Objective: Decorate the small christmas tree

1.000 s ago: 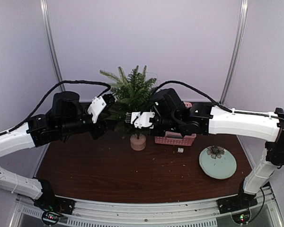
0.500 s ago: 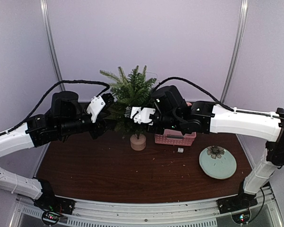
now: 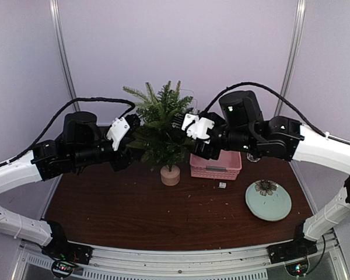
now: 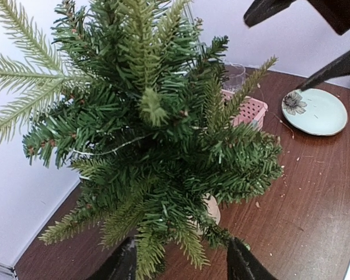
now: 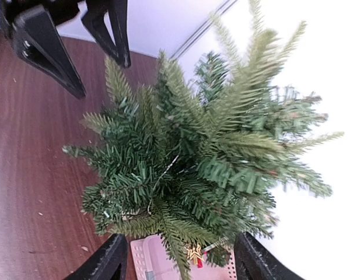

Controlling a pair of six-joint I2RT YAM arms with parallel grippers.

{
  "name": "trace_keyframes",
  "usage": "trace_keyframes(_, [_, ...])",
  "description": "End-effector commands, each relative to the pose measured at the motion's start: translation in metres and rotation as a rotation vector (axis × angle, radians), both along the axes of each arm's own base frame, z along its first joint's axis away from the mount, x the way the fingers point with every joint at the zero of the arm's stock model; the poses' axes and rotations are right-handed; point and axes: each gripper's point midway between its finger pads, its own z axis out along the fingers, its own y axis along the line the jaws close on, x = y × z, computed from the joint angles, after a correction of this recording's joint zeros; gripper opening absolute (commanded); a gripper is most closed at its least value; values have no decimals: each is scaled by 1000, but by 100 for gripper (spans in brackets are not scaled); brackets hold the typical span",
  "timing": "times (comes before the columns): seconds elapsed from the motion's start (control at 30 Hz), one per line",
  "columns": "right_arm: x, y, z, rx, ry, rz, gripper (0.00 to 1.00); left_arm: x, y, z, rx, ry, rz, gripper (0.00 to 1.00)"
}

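Observation:
The small christmas tree (image 3: 161, 123) stands on its pale stump base (image 3: 170, 175) at the back of the table. My left gripper (image 3: 134, 125) is at its left side, open; in the left wrist view the tree (image 4: 157, 116) fills the frame and only low branch tips lie between the open gripper (image 4: 181, 265). My right gripper (image 3: 185, 123) is at the tree's right side, open and holding nothing. In the right wrist view a gold star ornament (image 5: 193, 252) lies in the pink basket, beyond the open gripper (image 5: 181, 265). A thin wire runs through the branches.
A pink basket (image 3: 216, 165) sits right of the tree's base. A pale green plate (image 3: 268, 200) with a flower ornament lies further right and nearer. A small white piece (image 3: 222, 185) lies in front of the basket. A clear glass (image 4: 233, 76) stands just right of the basket.
My right gripper has opened and drawn up and to the right, away from the tree's lower front. The left gripper has opened a little wider and stayed where it was.

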Motion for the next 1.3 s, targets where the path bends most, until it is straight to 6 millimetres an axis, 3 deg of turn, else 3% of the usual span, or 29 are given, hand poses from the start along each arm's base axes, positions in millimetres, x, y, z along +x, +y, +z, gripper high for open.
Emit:
trace_keyframes(0.0, [-25, -20, 33, 145, 81, 19, 63, 3, -4, 34, -71, -21, -2, 52])
trace_keyframes(0.17, [-7, -52, 66, 345, 180, -115, 63, 7, -6, 47, -113, -13, 8, 51])
trace_keyframes(0.3, [30, -71, 72, 509, 345, -203, 59, 17, -4, 55, -171, 10, 30, 51])
trace_keyframes(0.43, [59, -76, 76, 638, 471, -225, 51, 22, -5, 72, -222, 9, 4, 48])
trace_keyframes(0.6, [80, -69, 90, 757, 524, -163, 46, 12, -23, 89, -208, 20, -119, 46])
trace_keyframes(0.87, [103, -44, 80, 797, 614, -64, 43, 10, -43, 132, -216, -14, -214, 45])
trace_keyframes(1.03, [105, -34, 69, 783, 653, -22, 42, 11, -45, 134, -209, -24, -225, 45])
trace_keyframes(1.17, [104, -31, 66, 780, 668, -2, 31, 12, -42, 130, -204, -31, -210, 45])
trace_keyframes(1.27, [99, -29, 66, 771, 681, 25, 31, 13, -40, 127, -201, -36, -196, 45])
